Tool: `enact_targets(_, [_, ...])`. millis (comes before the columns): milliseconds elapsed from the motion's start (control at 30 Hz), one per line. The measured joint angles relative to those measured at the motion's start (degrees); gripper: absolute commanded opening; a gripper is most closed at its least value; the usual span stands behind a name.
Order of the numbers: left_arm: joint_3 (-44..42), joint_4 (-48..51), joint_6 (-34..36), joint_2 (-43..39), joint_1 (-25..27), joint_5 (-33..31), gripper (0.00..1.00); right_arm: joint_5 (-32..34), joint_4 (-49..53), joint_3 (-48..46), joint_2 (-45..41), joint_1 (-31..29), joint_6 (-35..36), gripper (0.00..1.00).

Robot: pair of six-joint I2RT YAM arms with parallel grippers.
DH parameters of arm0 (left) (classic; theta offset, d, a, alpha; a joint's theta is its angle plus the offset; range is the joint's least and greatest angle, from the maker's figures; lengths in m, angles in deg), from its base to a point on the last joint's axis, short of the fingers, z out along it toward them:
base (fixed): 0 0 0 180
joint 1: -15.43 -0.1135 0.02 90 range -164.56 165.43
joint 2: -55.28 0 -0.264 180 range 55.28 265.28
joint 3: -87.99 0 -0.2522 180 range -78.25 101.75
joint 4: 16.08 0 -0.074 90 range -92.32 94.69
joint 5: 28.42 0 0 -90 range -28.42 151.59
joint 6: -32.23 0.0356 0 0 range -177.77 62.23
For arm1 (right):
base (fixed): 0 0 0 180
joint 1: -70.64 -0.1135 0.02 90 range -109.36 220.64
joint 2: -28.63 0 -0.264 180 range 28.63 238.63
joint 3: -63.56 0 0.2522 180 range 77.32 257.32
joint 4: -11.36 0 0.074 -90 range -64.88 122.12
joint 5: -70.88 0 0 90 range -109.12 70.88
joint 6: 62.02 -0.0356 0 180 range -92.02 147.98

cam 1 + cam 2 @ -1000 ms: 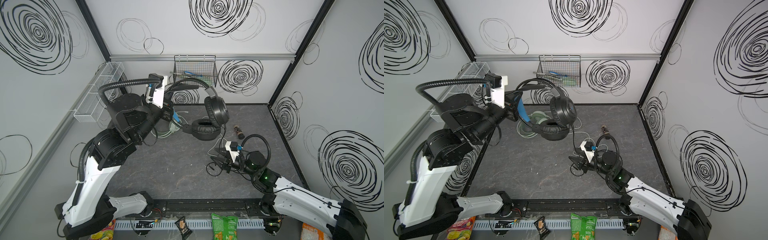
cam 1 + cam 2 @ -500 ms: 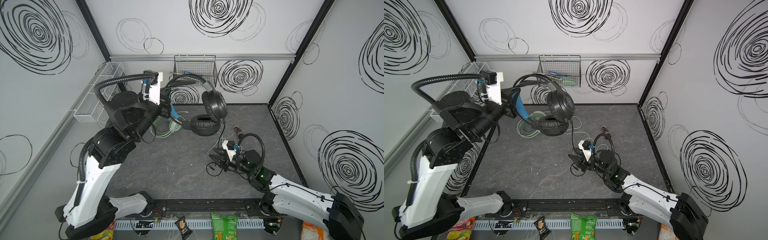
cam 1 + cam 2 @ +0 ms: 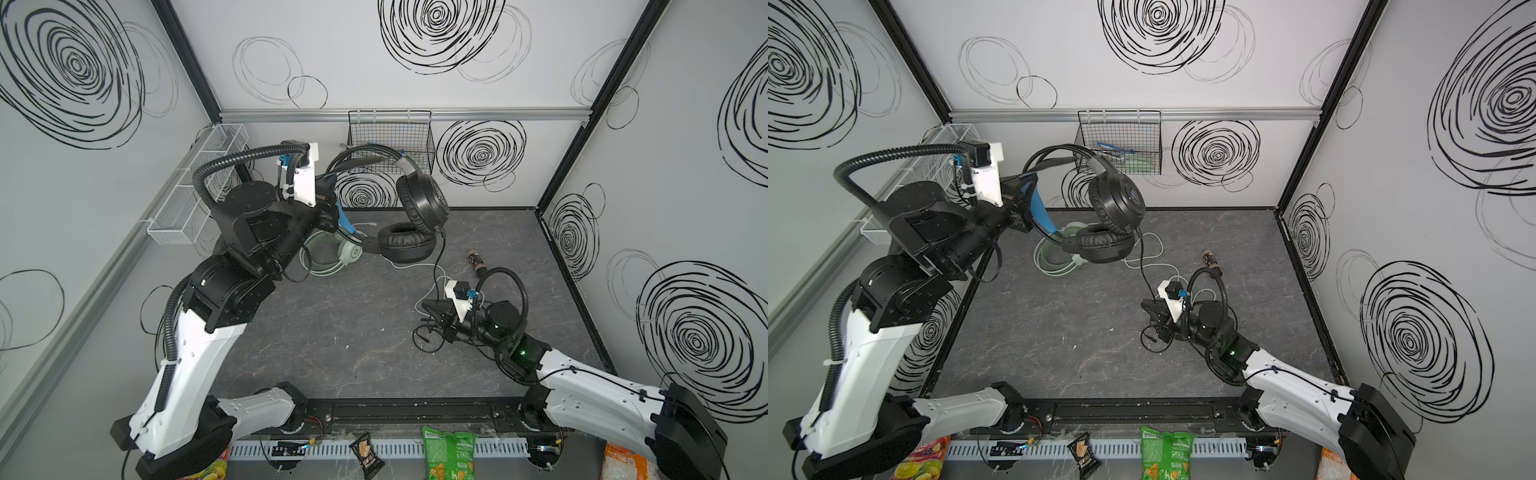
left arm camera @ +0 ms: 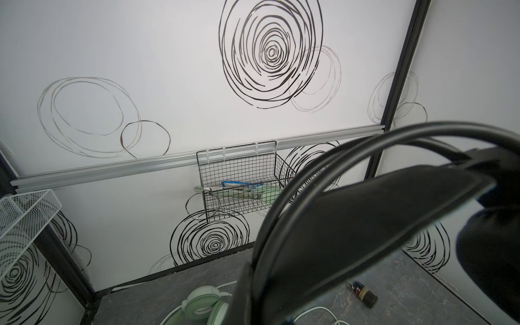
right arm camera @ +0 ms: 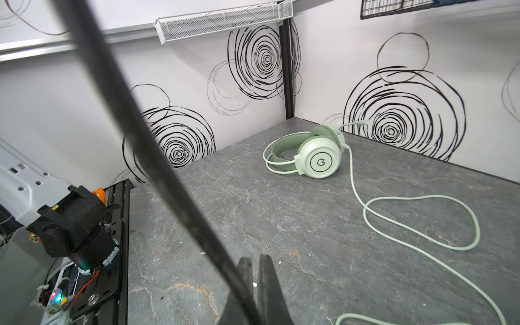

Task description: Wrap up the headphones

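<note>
Right pincer (image 3: 427, 308): it is low over the worktop (image 3: 332, 345), with the jaws now together; a second ago they stood half apart. In the right wrist view the black cable (image 5: 157, 157) runs down into the slit between the fingers (image 5: 267, 284). I judge it is clamped there, though the contact point sits at the frame edge.
Left pincer (image 3: 330, 210): it is closed on the headband of the black headset (image 3: 419, 199) and holds it in the air near the back wall. Over the last second it has carried the headset a little further back.
Meaning for the task: one arm has the headset and the other now seems to have its cable, so winding can probably begin. The cable's tail lies in loose loops on the worktop beside the right pincer.
Black headset: hard glossy round cups, thick wrinkled soft ear pads, a thin double arch band, and a blue strip near the grip.
Black cable: thin, round and flexible; it hangs almost straight from the upright cup to the right pincer.
Mint-green headset (image 5: 320, 157): it lies on the worktop near the back left corner, well apart from the right pincer. The plastic is smooth and matte, and the round cup has a ring logo.
White cable (image 5: 416, 233): pale and rubbery; it lies in wide free curves on the worktop, not yet wrapped.
Worktop: flat, dark grey, with stone-like veins.
</note>
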Motion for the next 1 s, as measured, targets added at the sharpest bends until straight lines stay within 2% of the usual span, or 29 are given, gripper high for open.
enact_targets(267, [-7.72,-3.37,-1.79,-1.64,-5.84,0.24,0.0,9.42,8.04,0.33,-5.38,-0.02,1.6,0.0])
enact_targets(533, [-19.41,-5.62,-1.95,-4.83,-11.34,0.13,0.0,19.8,20.98,7.61,-10.84,-2.32,4.57,0.0])
enact_targets(733, [-29.24,-6.86,-1.7,-8.07,-14.01,0.0,0.0,26.97,26.69,14.88,-10.8,-8.72,8.31,0.0])
enact_targets(1000, [-40.17,-7.52,-1.84,-11.96,-14.99,0.63,0.0,37.16,31.85,21.05,-6.1,-21.92,14.58,0.0])
